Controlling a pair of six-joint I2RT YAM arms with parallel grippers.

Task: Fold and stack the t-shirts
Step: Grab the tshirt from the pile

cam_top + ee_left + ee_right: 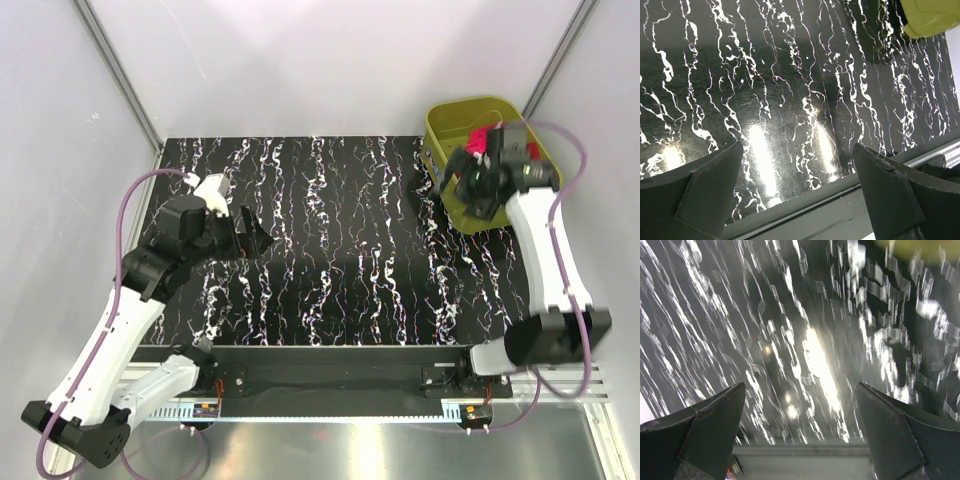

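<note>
Top external view: the t-shirts (484, 137) lie bundled inside the olive-green tub (470, 104), which stands at the far right corner of the bench (340, 230). Only a crumpled patch of deep red and magenta-pink cloth shows. The right arm's wrist covers the rest, so I cannot tell how many shirts are in there or how they are laid. No cloth lies on the bench surface, which is black with white marbled veins.

The right claw (465, 185) hangs over the tub's near left part, just beside the cloth and apart from it as far as this view shows. Its arm reaches up from the base at the near right edge. In the right wrist view the right claw (800, 385) has its two dark fingers (710, 425) spread wide with nothing between them. The veined bench behind them is blurred, and a smear of the tub's yellow-green (920, 245) shows at the top edge.

The left claw (252, 235) sits well apart from the tub, over the left half of the bench, pointing toward the middle. In the left wrist view the left claw (797, 145) is also spread wide and holds nothing. Its fingers (710, 190) frame bare glossy bench with bright light reflections, the bench's edge runs along the bottom, and a corner of the tub (930, 20) shows at the upper right.
</note>
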